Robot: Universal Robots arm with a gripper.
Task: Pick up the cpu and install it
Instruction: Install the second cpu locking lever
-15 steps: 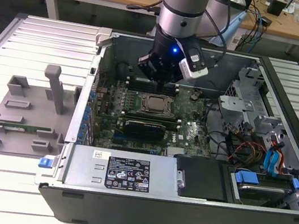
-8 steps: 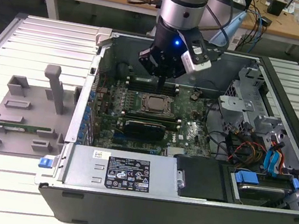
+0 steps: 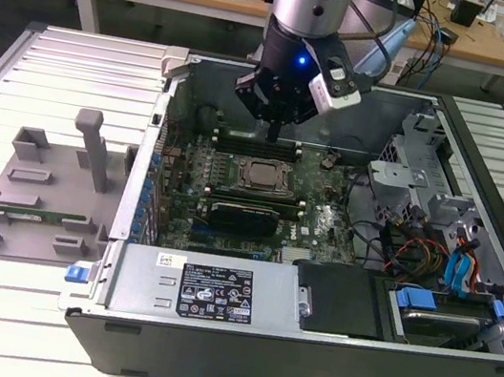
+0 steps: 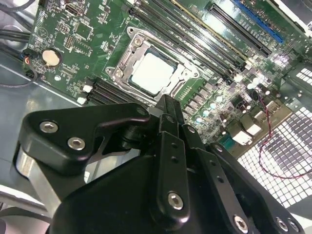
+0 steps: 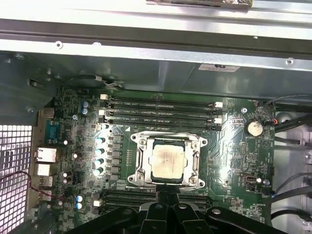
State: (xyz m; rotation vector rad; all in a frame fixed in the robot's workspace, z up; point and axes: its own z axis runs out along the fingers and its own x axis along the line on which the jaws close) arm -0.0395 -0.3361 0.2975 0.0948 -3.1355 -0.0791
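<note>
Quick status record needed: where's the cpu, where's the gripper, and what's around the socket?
cpu: lying flat inside the socket on the motherboard, silvery lid up
gripper: above the board, beside the socket, fingers together, holding nothing
memory slots: long rows on both sides of the socket
coin battery: round, on the board away from the socket
case: open, lying on its side
</note>
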